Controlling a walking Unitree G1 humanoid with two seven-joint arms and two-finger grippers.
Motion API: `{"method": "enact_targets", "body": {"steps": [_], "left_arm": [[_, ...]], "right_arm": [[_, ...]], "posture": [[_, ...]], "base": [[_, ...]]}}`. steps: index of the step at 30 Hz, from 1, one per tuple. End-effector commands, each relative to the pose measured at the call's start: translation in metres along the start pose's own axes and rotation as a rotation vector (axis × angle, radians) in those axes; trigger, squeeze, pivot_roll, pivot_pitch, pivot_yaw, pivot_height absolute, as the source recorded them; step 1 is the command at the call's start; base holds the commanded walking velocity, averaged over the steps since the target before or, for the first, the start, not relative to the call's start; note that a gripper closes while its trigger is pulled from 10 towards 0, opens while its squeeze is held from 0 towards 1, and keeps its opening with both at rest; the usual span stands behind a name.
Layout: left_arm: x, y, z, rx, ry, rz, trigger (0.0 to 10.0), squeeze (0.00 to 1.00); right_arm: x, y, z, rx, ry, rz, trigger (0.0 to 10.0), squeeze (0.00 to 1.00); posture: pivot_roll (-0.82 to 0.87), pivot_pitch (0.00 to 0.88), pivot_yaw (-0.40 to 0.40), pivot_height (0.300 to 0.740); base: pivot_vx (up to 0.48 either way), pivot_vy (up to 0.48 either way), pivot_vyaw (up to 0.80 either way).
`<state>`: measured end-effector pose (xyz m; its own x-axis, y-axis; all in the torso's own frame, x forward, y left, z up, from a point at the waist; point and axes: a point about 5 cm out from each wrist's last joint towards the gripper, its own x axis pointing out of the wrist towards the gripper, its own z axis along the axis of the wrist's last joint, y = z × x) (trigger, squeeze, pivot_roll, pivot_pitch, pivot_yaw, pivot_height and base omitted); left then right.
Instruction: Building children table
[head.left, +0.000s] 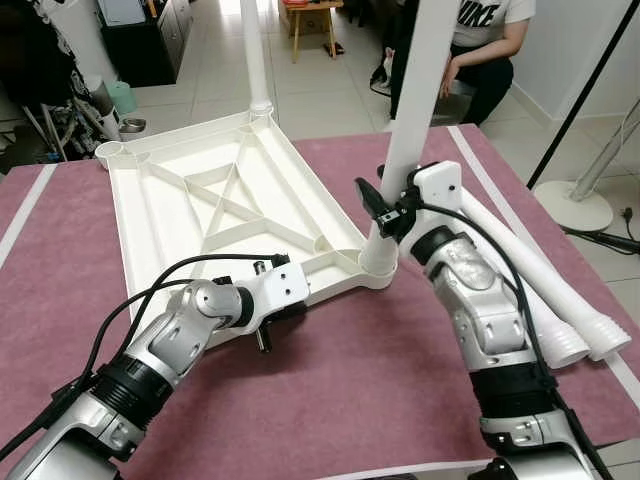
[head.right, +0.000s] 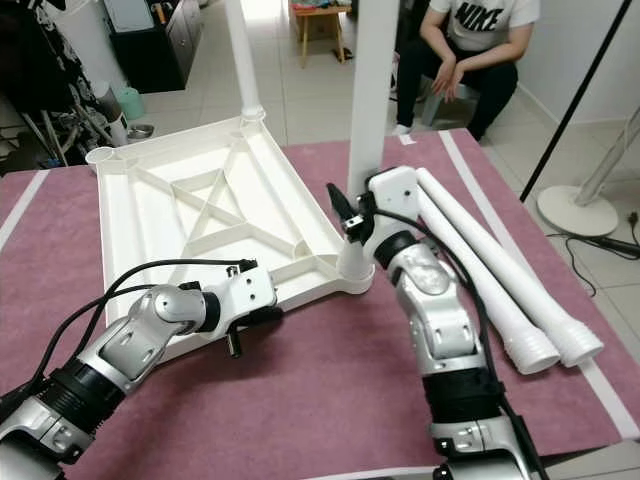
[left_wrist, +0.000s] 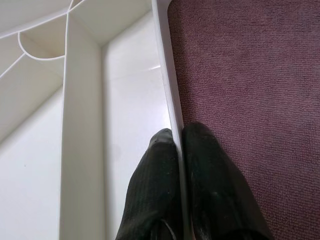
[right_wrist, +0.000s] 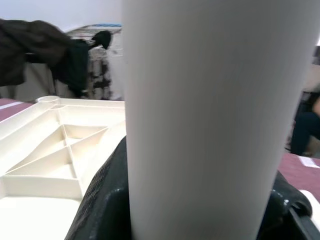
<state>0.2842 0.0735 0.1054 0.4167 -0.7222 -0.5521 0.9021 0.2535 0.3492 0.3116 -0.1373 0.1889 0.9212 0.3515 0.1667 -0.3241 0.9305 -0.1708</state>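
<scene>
A white plastic tabletop lies upside down on the maroon cloth, ribs facing up. A white leg stands upright in its far corner socket. A second white leg stands in the near right corner socket; my right gripper is shut around this leg low down, as the right wrist view shows. My left gripper is shut on the tabletop's near rim, one finger on each side of the edge. Two more white legs lie on the cloth to the right.
A person in a white shirt sits beyond the table at the back right. A fan base and cables lie on the floor at right. A small wooden stool stands far back. Clutter and a cabinet sit at back left.
</scene>
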Motion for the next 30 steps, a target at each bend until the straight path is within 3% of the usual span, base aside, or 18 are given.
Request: {"method": "enact_targets", "body": {"steps": [1,5,13,24,30], "left_arm": [[0.002,0.0,-0.013,0.018,0.071,0.087,10.0,0.0],[0.003,0.0,-0.012,0.019,0.071,0.085,10.0,0.0],[0.003,0.001,-0.012,0.02,0.071,0.086,10.0,0.0],[0.003,0.001,-0.012,0.016,0.071,0.092,10.0,0.0],[0.003,0.003,-0.011,0.013,0.061,0.106,10.0,0.0]], "right_arm": [[-0.009,-0.006,-0.03,0.003,0.143,-0.094,10.0,0.0],[-0.009,-0.011,-0.033,0.015,0.15,-0.199,10.0,0.0],[-0.01,-0.014,-0.036,0.017,0.158,-0.257,10.0,0.0],[-0.014,-0.021,-0.047,-0.081,0.232,-0.49,10.0,0.0],[-0.011,-0.014,-0.046,-0.067,0.214,-0.49,10.0,0.0]], "posture": [[-0.03,0.0,0.116,0.74],[-0.04,0.0,0.119,0.74],[-0.03,0.0,0.12,0.74],[-0.03,0.0,0.118,0.74],[-0.03,0.0,0.119,0.74]], "base": [[0.0,0.0,0.0],[0.0,0.0,0.0],[0.0,0.0,0.0],[0.0,0.0,0.0],[0.0,0.0,0.0]]}}
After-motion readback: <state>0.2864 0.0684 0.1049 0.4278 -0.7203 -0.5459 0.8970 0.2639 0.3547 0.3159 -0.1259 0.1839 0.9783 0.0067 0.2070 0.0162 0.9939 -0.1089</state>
